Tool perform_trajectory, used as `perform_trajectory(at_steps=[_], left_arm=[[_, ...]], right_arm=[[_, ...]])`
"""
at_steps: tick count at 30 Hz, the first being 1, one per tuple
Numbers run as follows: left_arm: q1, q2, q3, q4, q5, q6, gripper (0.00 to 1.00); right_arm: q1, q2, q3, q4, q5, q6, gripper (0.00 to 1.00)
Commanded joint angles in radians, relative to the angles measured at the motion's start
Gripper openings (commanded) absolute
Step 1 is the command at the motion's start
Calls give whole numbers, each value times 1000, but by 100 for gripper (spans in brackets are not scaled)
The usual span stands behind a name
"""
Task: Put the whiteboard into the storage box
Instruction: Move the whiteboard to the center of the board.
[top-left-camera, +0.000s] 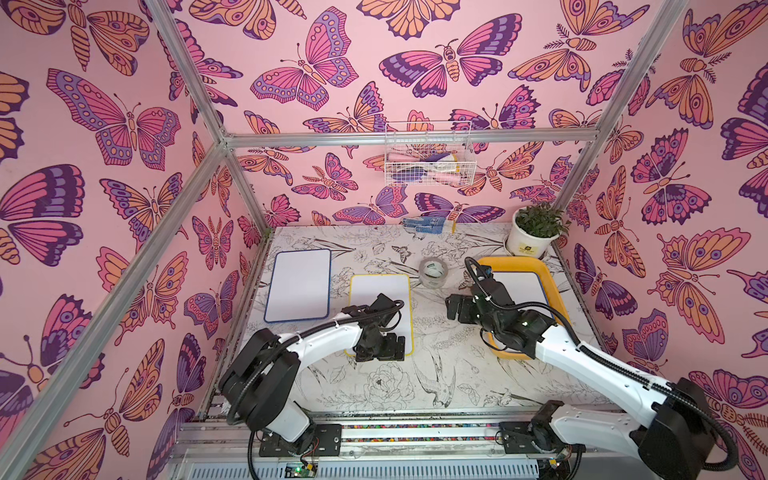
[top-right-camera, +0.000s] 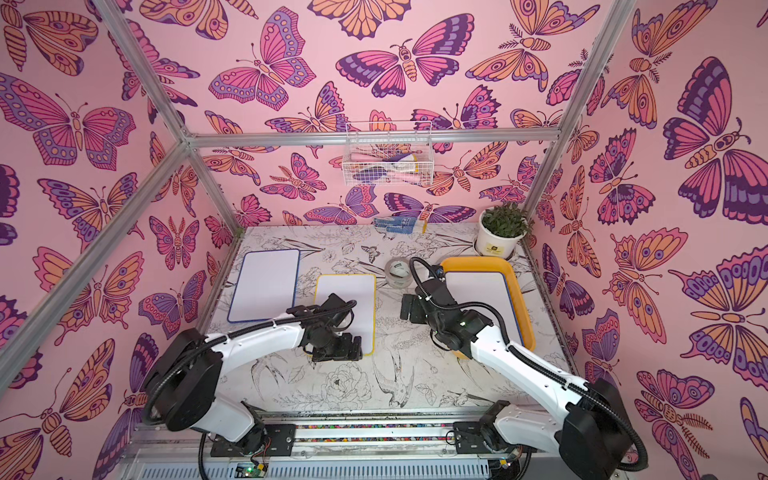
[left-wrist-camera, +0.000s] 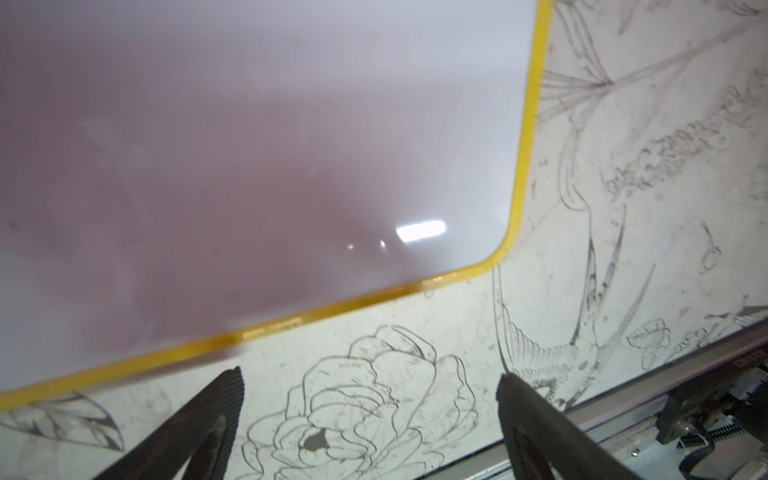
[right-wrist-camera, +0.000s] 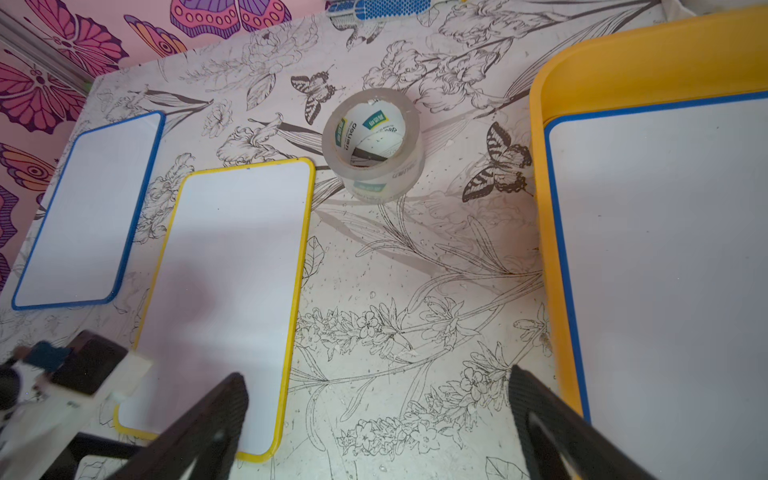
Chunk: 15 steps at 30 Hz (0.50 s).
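A yellow-framed whiteboard (top-left-camera: 380, 303) (top-right-camera: 347, 299) lies flat in the middle of the table. A blue-framed whiteboard (top-left-camera: 298, 284) (right-wrist-camera: 91, 208) lies to its left. Another blue-framed whiteboard (top-left-camera: 525, 286) (right-wrist-camera: 665, 270) rests inside the yellow-orange storage box (top-left-camera: 509, 262) (right-wrist-camera: 623, 62) on the right. My left gripper (top-left-camera: 384, 351) (left-wrist-camera: 371, 384) hovers open over the table just off the yellow whiteboard's (left-wrist-camera: 249, 145) near edge, holding nothing. My right gripper (top-left-camera: 455, 307) (right-wrist-camera: 378, 382) is open and empty above the bare table between the yellow whiteboard (right-wrist-camera: 232, 270) and the storage box.
A roll of clear tape (top-left-camera: 433, 272) (right-wrist-camera: 372, 145) stands behind the gap between the yellow whiteboard and the box. A potted plant (top-left-camera: 534, 230) sits in the back right corner. A white wire basket (top-left-camera: 428, 160) hangs on the back wall, and a blue item (top-left-camera: 426, 224) lies beneath it.
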Motion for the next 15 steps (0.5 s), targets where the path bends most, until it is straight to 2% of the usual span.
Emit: perform_trajectory(at_steps=[1,8,15], left_arm=[[-19,-97,-20,23,-41,-62,98],[-14,-313,-6,16,-162,-16,100],[73,-312,6,-16,-216,22,100]], right_arm=[[7,37,17,23,-24,21,100],[10,124,26,68,-76,54,100],[20,223,42,109,-110,90,100]])
